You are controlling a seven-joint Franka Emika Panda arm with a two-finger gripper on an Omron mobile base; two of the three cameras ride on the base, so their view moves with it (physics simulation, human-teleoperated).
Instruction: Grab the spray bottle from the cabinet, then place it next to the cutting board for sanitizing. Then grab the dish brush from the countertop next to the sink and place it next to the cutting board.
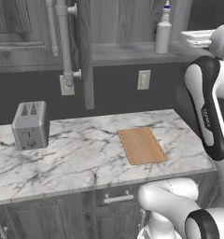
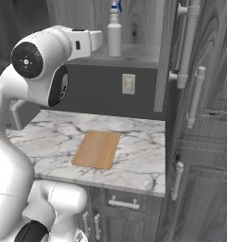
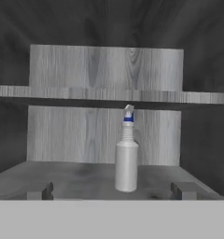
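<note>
1. Stood upright on the grey shelf [image 3: 76, 179] of the dark grey wood-grain cabinet [image 3: 104, 67]: small pale grey cylindrical spray bottle [image 3: 126, 158] with blue-and-white trigger nozzle, near the shelf's middle, bare shelf to either side.
2. Seen from the left base view at the shelf's right part, spray bottle [image 1: 163, 35] close to the front edge; from the right base view [image 2: 114, 35] at mid-shelf, with the white forearm reaching toward it from the left.
3. Held wide apart and empty: pincer [image 3: 114, 191], its two dark fingertips [image 3: 41, 191] low in the hand view on either side of the bottle, apart from it.
4. Lay flat on the white marble grey-veined counter [image 1: 76, 154]: light-brown wooden cutting board [image 1: 142, 145] with rounded corners, near the counter's right end, short of the front edge.
5. Left open around the board: bare marble on every side, widest toward the left.
6. Stood well to the left, near the back wall: boxy grey toaster [image 1: 31, 125].
</note>
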